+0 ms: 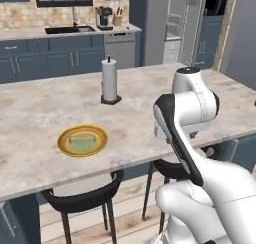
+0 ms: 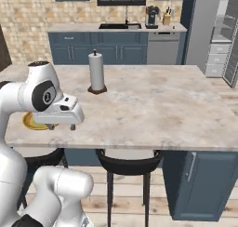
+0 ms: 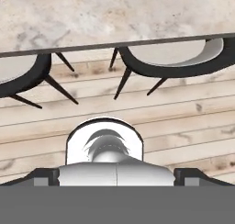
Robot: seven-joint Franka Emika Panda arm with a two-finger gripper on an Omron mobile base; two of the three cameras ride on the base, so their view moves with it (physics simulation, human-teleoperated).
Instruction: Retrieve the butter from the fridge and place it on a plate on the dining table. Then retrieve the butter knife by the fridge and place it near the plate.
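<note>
The plate [image 1: 64, 142], yellow-rimmed with a pale green centre, lies on the dining table [image 1: 45, 108] near its front edge. The butter [image 1: 82, 139], a small pale stick, rests flat in the middle of it. My gripper [image 2: 61, 127] hangs over the table's near edge, to the right of the plate [image 2: 31, 123], fingers pointing down. It is open with nothing between the fingertips [image 3: 46, 177]. In the hand view it looks down past the table edge onto stools and wooden floor. The fridge [image 2: 204, 26] stands at the back right, its shelves showing. The butter knife is out of view.
A paper towel roll [image 1: 109, 80] stands upright mid-table behind the plate. Black round stools [image 1: 82, 198] [image 2: 128, 163] sit under the table's front edge. The back counter holds a sink, a coffee machine and a knife block [image 1: 117, 19].
</note>
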